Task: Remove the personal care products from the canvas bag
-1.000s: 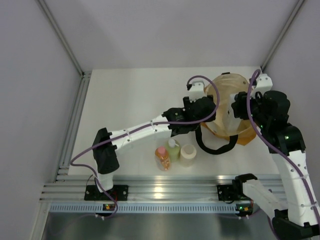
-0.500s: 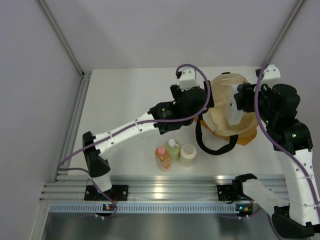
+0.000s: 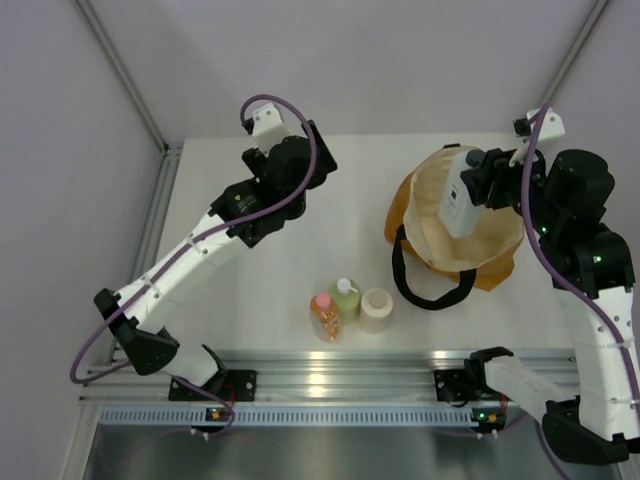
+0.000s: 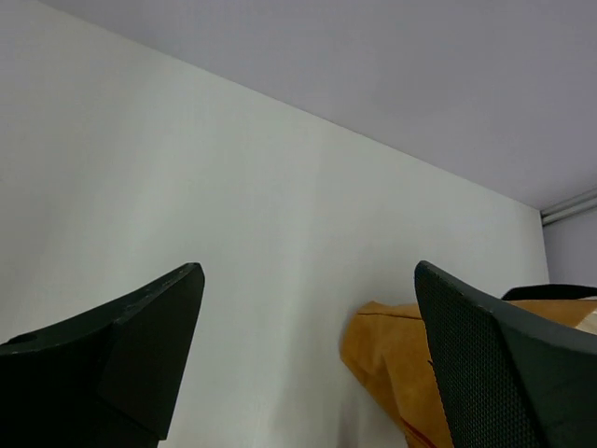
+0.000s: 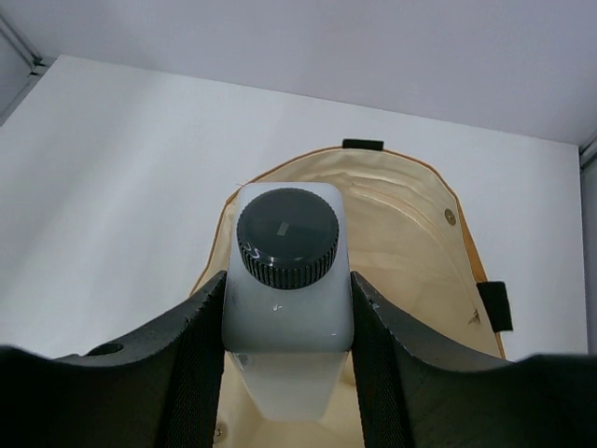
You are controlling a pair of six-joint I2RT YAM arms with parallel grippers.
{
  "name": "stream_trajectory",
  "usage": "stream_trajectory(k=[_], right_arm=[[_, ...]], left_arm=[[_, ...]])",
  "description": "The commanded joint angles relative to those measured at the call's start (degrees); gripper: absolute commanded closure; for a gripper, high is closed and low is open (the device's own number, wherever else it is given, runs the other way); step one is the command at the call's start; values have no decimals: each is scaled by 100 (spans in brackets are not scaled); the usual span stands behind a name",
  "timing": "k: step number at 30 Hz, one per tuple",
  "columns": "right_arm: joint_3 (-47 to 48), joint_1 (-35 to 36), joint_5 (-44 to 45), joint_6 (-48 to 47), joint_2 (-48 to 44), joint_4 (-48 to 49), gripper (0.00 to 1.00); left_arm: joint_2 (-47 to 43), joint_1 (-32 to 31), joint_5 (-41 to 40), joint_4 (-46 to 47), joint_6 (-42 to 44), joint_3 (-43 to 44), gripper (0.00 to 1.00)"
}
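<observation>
Fourth bottle held over bag; three stand out on table.
Right gripper [image 5: 287, 313] clamps the clear-white, black-capped bottle [image 3: 456, 200] by its sides above the tan-orange canvas bag [image 3: 425, 228], whose cream-lined mouth is open. Left gripper [image 4: 308, 273], fingers spread wide and empty, reaches over white table [image 3: 350, 170], well left of bag. Near front rail [image 3: 330, 380], upright and close together: one orange pink-capped bottle [image 3: 325, 316], one yellow-green white-capped bottle [image 3: 347, 298], one squat cream bottle [image 3: 376, 309].

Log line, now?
left end effector: open | right end effector: shut on clear-white bottle over canvas bag | table: orange bottle, yellow-green bottle, cream bottle
</observation>
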Motion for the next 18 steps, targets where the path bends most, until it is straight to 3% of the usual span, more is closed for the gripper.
stream_trajectory(k=[1,6,18], right_arm=[[764,22,-464,10,-1,1248,100],[923,66,-755,46,184,1319,100],[1274,110,-1598,502,588,1977,100]], left_arm=[[-364,251,110,-256,-68,-315,2],[-680,647,417,-318,-120,-895,2],[-1023,946,453,-476,-85,-1537,2]])
